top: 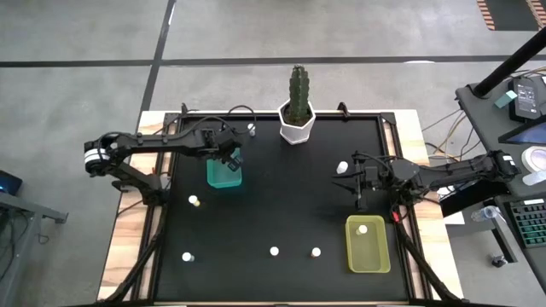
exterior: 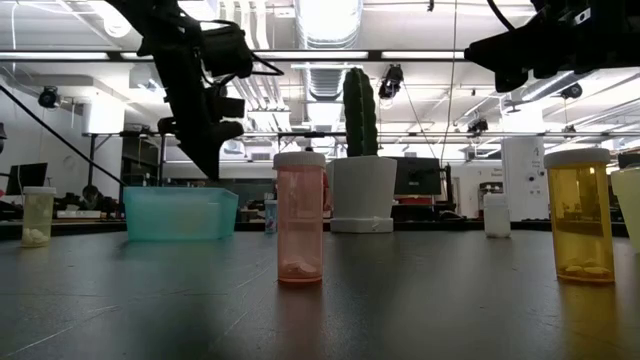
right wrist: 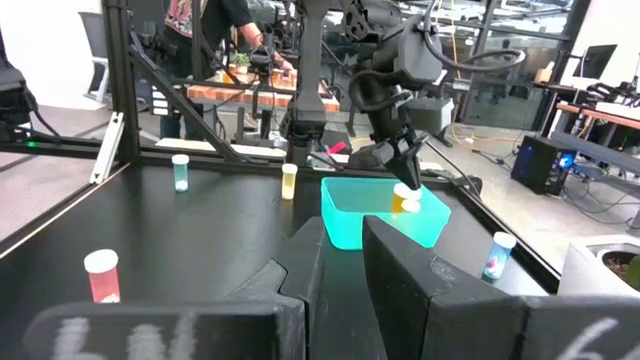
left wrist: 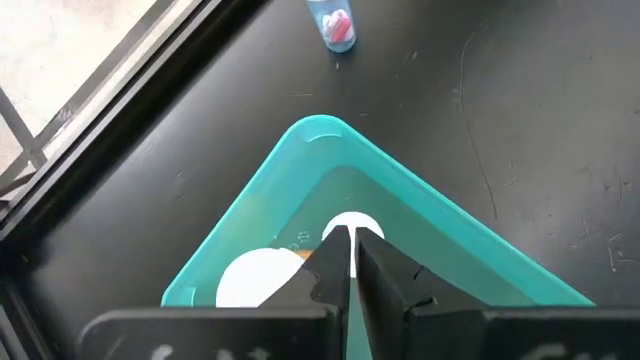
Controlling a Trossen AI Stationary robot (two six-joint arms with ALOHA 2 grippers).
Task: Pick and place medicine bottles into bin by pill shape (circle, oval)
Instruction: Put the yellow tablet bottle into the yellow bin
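My left gripper [top: 232,159] is shut and points down over the teal bin [top: 224,173] at the table's far left. Its tips [left wrist: 350,240] stand just above a white bottle cap [left wrist: 350,222]. A second white-capped orange bottle [left wrist: 255,278] lies in the bin beside it. My right gripper [top: 358,189] hangs open and empty above the mat, just beyond the yellow bin [top: 368,245], which holds one white-capped bottle [top: 363,228]. Loose bottles stand upright on the mat [top: 194,200] [top: 187,255] [top: 274,251], and another stands close to my right gripper [top: 342,168].
A cactus in a white hexagonal pot [top: 297,119] stands at the far middle. One more bottle [top: 316,251] stands near the front edge and another [top: 251,128] at the far edge. Black frame rails [top: 162,183] run along the mat's sides. People stand beyond the table [right wrist: 215,40].
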